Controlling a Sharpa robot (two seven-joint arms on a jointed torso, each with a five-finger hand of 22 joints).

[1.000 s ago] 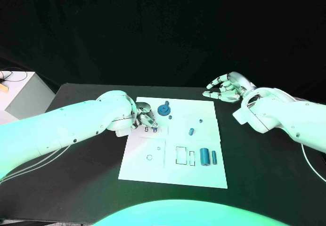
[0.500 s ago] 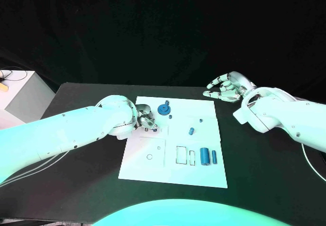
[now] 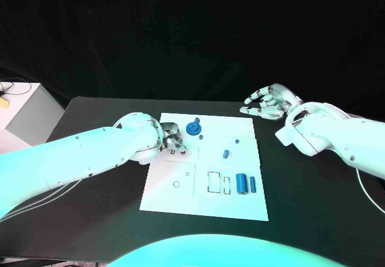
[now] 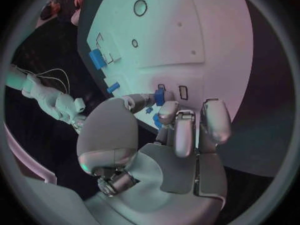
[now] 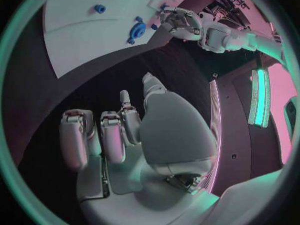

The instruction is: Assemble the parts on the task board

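Note:
The white task board [image 3: 205,197] lies mid-table. My left hand [image 3: 171,139] is low over its far left part, and its thumb and a finger pinch a small blue part [image 4: 160,97] beside two small rectangular slots [image 4: 182,92]. A blue round part [image 3: 192,129] with a small peg [image 3: 196,120] behind it stands just right of that hand. A small blue piece [image 3: 226,154] lies mid-board, and two blue cylinders [image 3: 241,184] lie near the front right. My right hand [image 3: 268,103] hovers off the board's far right corner, fingers spread, holding nothing.
Two larger rectangular slots [image 3: 214,183] and a round hole [image 3: 176,185] are in the board's near half. A pale box [image 3: 18,108] stands past the table's left edge. The right wrist view shows the board [image 5: 81,35] and my left hand [image 5: 181,25].
My left hand has barely moved over the small slots, its fingers no closer together than before. The right hand has stayed where it was.

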